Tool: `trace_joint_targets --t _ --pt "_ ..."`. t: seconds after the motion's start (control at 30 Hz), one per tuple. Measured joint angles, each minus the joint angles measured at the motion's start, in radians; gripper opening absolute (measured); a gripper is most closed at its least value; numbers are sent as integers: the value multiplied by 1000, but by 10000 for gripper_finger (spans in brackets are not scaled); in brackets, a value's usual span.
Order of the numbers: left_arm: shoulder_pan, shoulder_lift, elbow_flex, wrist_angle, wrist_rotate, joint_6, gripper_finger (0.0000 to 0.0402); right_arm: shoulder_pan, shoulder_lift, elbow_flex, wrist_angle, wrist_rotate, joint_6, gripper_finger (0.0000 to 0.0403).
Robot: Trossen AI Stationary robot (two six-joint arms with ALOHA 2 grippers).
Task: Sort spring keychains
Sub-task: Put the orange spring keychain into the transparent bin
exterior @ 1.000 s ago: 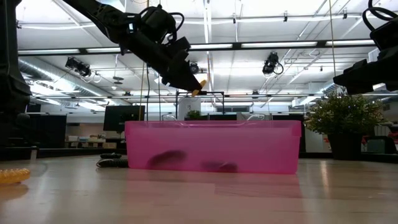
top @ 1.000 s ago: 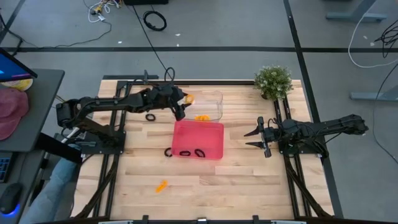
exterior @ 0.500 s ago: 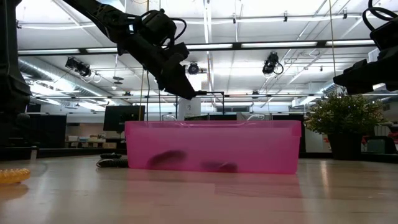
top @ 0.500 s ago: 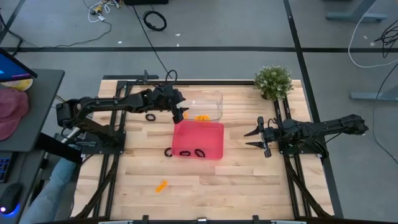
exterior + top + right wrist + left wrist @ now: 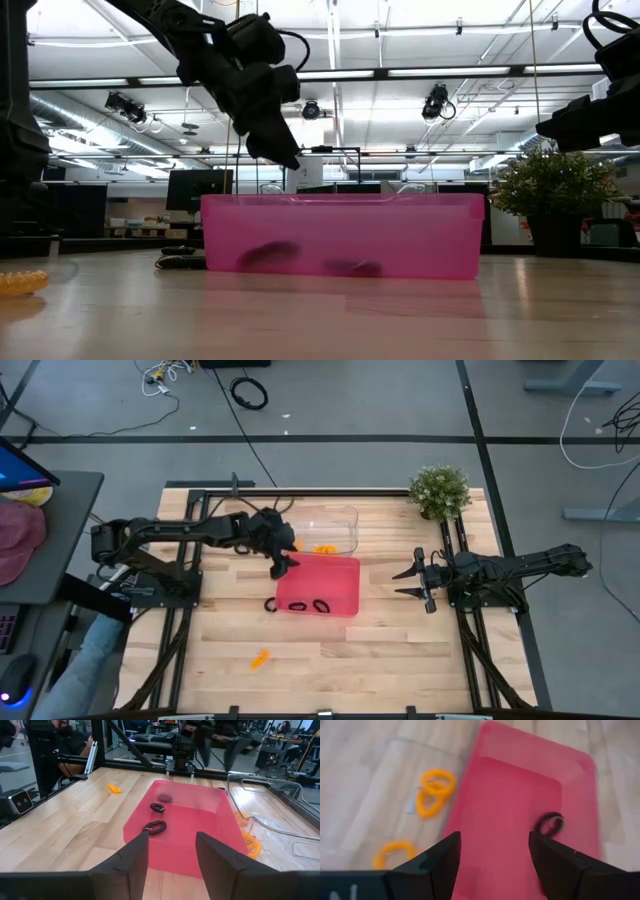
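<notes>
My left gripper (image 5: pixel 281 563) (image 5: pixel 495 837) is open and hangs above the far left corner of the pink tray (image 5: pixel 340 565) (image 5: pixel 420 240). Two black spring keychains (image 5: pixel 311 606) (image 5: pixel 155 826) lie on the tray's floor. A third black one (image 5: pixel 270 605) lies on the table just left of the tray. Orange keychains (image 5: pixel 325 548) (image 5: pixel 436 787) lie in the clear tray (image 5: pixel 345 515). Another orange one (image 5: pixel 260 657) (image 5: pixel 20 282) lies on the table near the near edge. My right gripper (image 5: pixel 408 582) (image 5: pixel 170 837) waits open to the right of the pink tray.
A potted plant (image 5: pixel 440 490) stands at the table's far right corner. The clear tray sits right behind the pink tray. Bare wood lies between the pink tray and the table's near edge. People sit at desks beyond the table in the right wrist view.
A second ago my left gripper carried an orange keychain at its fingertips above the clear tray. It let the keychain go there, then moved toward the table's near edge and down a little, ending above the pink tray's far left corner.
</notes>
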Motion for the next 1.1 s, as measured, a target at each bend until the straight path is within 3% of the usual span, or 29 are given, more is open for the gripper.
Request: trace_joint_targets --t 0.83,1.1 --pt "-517 0 0 -117 -24 -212 236 0 0 0 0 0 0 166" --pt "-751 0 0 -243 -203 -417 236 0 0 0 0 0 0 166"
